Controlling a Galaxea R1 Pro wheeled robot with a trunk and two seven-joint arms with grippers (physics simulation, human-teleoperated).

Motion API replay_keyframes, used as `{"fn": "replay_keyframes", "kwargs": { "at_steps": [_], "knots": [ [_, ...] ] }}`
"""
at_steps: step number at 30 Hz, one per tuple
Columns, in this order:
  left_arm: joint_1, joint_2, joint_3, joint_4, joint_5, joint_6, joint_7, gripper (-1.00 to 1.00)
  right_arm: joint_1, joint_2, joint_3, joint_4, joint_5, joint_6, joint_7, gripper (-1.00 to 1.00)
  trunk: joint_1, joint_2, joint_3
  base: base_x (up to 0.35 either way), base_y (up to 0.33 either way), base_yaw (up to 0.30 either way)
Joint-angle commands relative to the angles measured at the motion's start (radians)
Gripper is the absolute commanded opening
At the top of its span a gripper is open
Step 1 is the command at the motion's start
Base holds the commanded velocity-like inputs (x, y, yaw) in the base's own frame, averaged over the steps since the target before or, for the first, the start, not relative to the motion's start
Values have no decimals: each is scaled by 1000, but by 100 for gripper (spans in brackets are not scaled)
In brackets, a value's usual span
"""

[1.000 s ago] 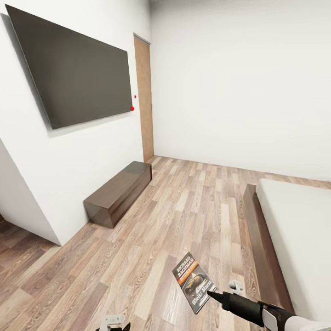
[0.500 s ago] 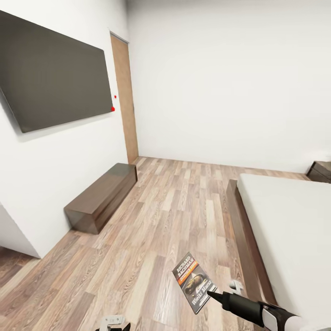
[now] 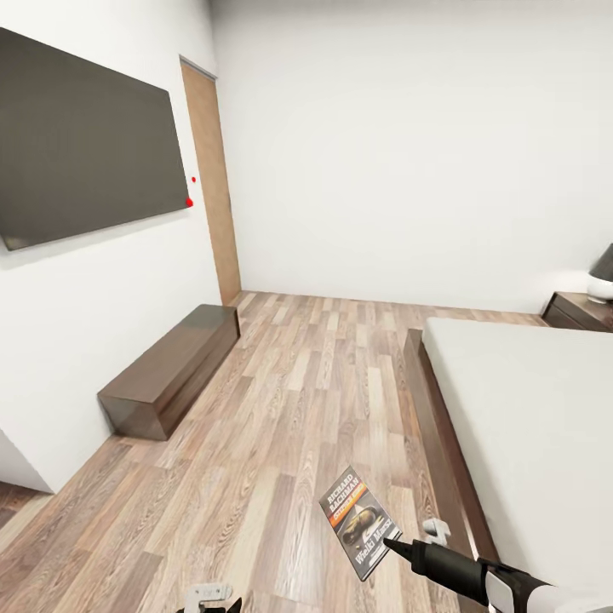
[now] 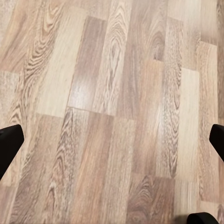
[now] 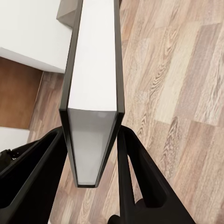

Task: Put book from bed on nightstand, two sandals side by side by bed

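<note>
Head view: right gripper (image 3: pixel 390 542) low in frame, closed on the lower edge of the book (image 3: pixel 358 522), cover up, held in the air above the floor (image 3: pixel 281 443) just off the bed (image 3: pixel 528 426) frame's near side. Book is off the mattress, so pickup is done; placing it is not. A nightstand (image 3: pixel 579 311) stands at the far end of the bed by the wall, a lamp (image 3: pixel 601 274) on top of it. No sandals to report, so judged pending. Open plank floor runs between the bed frame and the bench (image 3: pixel 170 370) under the TV (image 3: pixel 85 145); judged wide enough for the base, with the frame's dark edge the side to keep off. Door (image 3: pixel 209 183) in the far corner. Left gripper (image 3: pixel 209 596) barely above the bottom edge. Left wrist view: left gripper (image 4: pixel 112 144), fingertips (image 4: pixel 9 142) wide apart at the frame's edges, nothing between, bare floor (image 4: pixel 112 93) beneath. Right wrist view: right gripper (image 5: pixel 91 154), fingers pressed on both covers of the book (image 5: pixel 93 70), seen edge-on with white pages, floor (image 5: pixel 177 70) beyond.
</note>
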Motion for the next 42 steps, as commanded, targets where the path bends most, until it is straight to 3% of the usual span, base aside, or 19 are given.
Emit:
{"fn": "replay_keyframes", "kwargs": {
  "at_steps": [1,13,26,42],
  "knots": [
    [-1,0,8,0,-6,-3,-3,100,-2,0,7,3,-11,2,5,-100,0,-2,-2,31,0,-3],
    [-1,0,8,1,-6,-3,-3,100,-2,0,7,5,-11,2,4,-100,0,-2,-2,225,0,-1],
    [-1,0,8,1,-6,-3,-3,100,3,0,7,5,-11,2,5,-100,0,-2,-2,42,0,0],
    [-1,0,8,1,-6,-3,-3,100,3,0,8,3,-11,2,4,-100,0,-2,-2,305,0,0]
  ]
}}
